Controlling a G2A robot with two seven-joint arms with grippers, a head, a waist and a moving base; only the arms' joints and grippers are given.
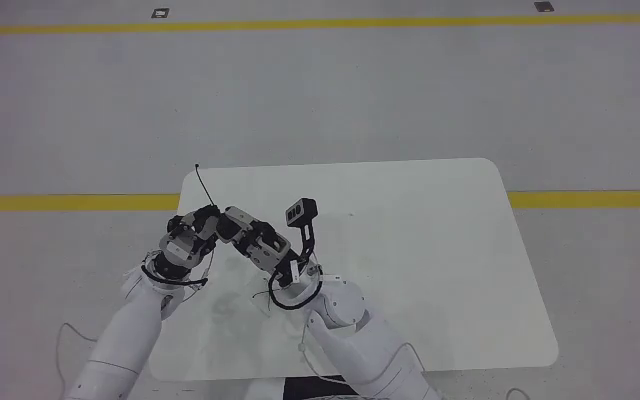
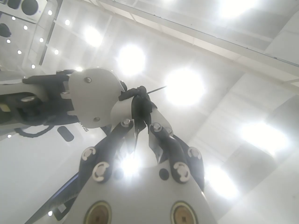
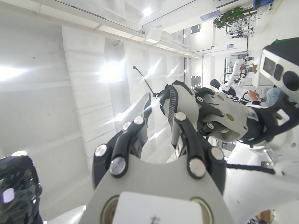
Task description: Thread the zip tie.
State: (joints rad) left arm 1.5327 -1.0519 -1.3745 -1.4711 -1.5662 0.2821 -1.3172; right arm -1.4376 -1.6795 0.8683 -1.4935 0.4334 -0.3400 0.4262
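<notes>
While the zip tie (image 1: 200, 182) appears from above as a thin black line over the far left of the table (image 1: 420, 260), the left wrist view shows the left gripper (image 2: 140, 115) clamped on it. The right wrist view shows the right gripper (image 3: 158, 103), fingers slightly apart, around the strap.

I can read no word, number or sign; print on my white wrist label (image 3: 155, 218) is too blurred.
</notes>
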